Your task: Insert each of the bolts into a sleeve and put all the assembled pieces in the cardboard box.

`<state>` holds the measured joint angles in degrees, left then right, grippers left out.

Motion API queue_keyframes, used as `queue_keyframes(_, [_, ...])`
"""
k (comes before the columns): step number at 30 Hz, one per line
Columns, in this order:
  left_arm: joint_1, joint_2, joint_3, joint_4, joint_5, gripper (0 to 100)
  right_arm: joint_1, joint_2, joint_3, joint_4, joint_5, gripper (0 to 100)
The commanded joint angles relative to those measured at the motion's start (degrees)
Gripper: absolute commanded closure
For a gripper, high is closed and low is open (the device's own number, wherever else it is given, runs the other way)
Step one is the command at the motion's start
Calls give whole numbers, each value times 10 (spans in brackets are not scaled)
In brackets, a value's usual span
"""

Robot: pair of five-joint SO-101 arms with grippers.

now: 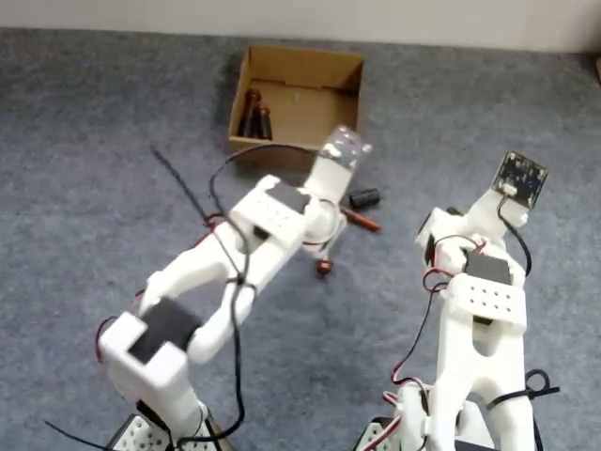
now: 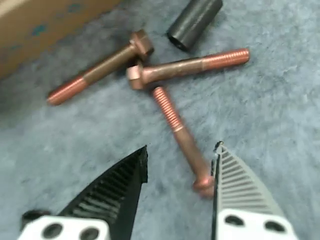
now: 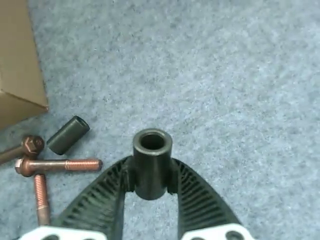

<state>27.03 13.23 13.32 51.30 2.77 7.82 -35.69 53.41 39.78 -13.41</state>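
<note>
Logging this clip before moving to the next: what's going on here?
The right hand is shut on a black sleeve. The left hand hangs open over one bolt; two other bolts and a spare sleeve lie beside it on the grey carpet. The cardboard box holds dark pieces.

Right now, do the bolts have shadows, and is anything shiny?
Left wrist view: the bolts cast only soft, thin shadows on the carpet, and their threads gleam a little. Right wrist view: the sleeve held in the right jaws has a lit rim and a dark hole.
</note>
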Motion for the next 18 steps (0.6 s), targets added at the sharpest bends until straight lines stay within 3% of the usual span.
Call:
queue_keyframes(1, [16, 50, -56, 6, 6, 774, 7, -19, -4, -11, -7, 993])
queue_keyframes(7, [11, 109, -110, 55, 5, 865, 7, -19, -4, -11, -6, 993])
queue_keyframes(12, [10, 124, -145, 123, 4, 880, 7, -19, -3, -11, -4, 993])
queue_keyframes(18, [4, 98, -140, 176, -111, 920, 7, -19, -3, -11, -4, 993])
